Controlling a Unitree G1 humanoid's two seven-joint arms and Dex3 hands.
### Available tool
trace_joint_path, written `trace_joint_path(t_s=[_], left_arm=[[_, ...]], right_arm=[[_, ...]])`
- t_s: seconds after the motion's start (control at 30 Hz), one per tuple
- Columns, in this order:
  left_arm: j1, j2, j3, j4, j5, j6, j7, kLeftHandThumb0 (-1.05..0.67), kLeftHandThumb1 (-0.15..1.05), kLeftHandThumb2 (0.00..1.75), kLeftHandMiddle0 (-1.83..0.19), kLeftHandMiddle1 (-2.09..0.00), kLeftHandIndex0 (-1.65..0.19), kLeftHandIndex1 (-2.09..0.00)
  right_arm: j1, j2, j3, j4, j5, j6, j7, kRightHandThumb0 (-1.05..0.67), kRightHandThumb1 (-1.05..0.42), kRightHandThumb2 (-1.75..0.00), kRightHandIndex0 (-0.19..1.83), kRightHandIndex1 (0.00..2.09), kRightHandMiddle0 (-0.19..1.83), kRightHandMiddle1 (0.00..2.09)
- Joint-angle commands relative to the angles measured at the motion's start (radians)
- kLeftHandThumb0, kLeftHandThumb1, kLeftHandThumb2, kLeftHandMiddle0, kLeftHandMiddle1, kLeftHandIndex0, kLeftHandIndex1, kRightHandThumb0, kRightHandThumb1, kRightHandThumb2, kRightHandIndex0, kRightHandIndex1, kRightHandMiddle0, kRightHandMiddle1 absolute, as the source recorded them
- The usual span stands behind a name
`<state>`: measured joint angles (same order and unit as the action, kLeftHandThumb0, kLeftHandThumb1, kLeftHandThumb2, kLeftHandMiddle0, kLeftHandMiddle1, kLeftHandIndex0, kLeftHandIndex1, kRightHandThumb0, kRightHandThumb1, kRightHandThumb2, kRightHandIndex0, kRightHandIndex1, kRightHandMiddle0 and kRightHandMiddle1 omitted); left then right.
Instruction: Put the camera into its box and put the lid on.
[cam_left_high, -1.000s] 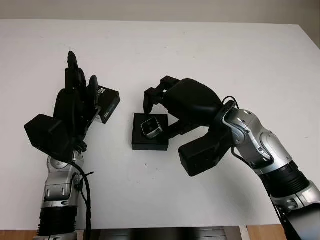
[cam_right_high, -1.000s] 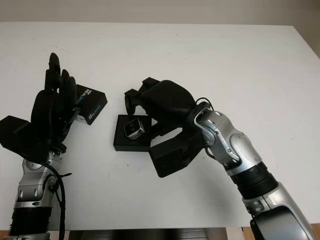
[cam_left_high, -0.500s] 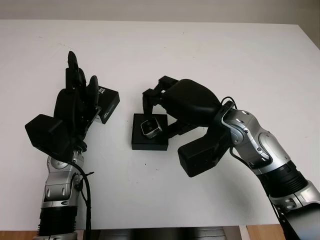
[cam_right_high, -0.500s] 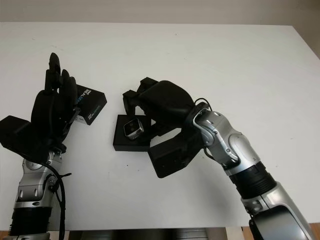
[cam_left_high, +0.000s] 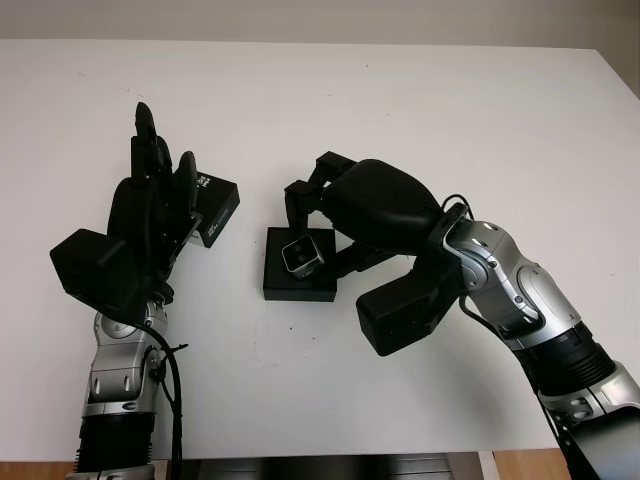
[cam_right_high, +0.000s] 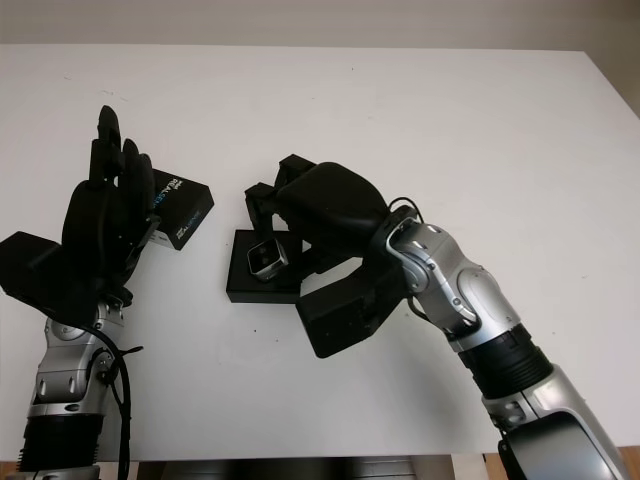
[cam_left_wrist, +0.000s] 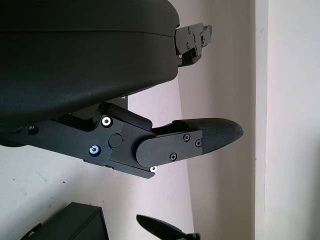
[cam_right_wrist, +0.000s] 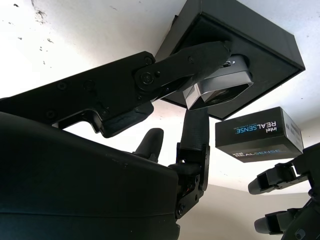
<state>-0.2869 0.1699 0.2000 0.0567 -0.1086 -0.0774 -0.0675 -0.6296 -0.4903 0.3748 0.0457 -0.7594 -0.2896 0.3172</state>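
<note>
One camera (cam_left_high: 302, 257) in box (cam_left_high: 296, 288), right hand (cam_left_high: 318, 205) gripping

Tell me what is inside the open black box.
The silver camera sits tilted inside the open box, with the right hand over it and a finger against it. The box floor beneath the camera is hidden. The lid lies by the open left hand.

Even, diffuse overhead light on the white table (cam_left_high: 420, 110); soft, short shadows beneath the box (cam_left_high: 298, 285) and both arms. No glare. Head views sharp; wrist views darker, with near hand shells slightly blurred.
</note>
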Motion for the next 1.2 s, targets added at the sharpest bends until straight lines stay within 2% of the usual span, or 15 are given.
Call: trace_joint_path(t_s=[0.0,0.33,0.5,0.77,1.17], left_arm=[[0.008,0.003,0.0,-0.012,0.004,-0.01,0.004,-0.63,1.05,0.56,0.19,0.0,0.19,0.0],[0.011,-0.002,0.002,-0.015,0.002,-0.013,0.009,-0.63,1.05,0.56,0.19,0.0,0.19,0.0],[0.015,0.0,0.001,-0.018,0.002,-0.013,0.01,-0.62,1.05,0.58,0.19,0.0,0.19,0.0],[0.017,0.0,0.0,-0.023,0.002,-0.006,0.015,-0.61,1.05,0.57,0.19,0.0,0.19,0.0],[0.012,0.008,0.002,-0.019,0.0,-0.007,0.006,-0.61,1.05,0.58,0.19,0.0,0.19,0.0]], right_arm=[[0.011,-0.008,0.005,-0.002,-0.004,-0.009,0.002,-0.56,-0.97,-0.06,0.01,1.18,0.27,1.65],[0.012,0.002,0.002,0.024,0.027,0.0,0.028,-0.52,-1.02,-0.06,0.04,1.22,0.36,1.75],[0.006,0.009,0.001,0.051,0.068,-0.001,0.053,-0.46,-1.03,-0.06,0.07,1.23,0.4,1.61],[0.002,0.035,-0.025,0.107,0.165,-0.02,0.043,-0.39,-1.01,-0.05,0.11,1.23,0.38,1.57],[-0.004,0.077,-0.076,0.202,0.3,-0.031,0.008,-0.4,-1.0,-0.05,0.06,1.37,0.37,1.69]])
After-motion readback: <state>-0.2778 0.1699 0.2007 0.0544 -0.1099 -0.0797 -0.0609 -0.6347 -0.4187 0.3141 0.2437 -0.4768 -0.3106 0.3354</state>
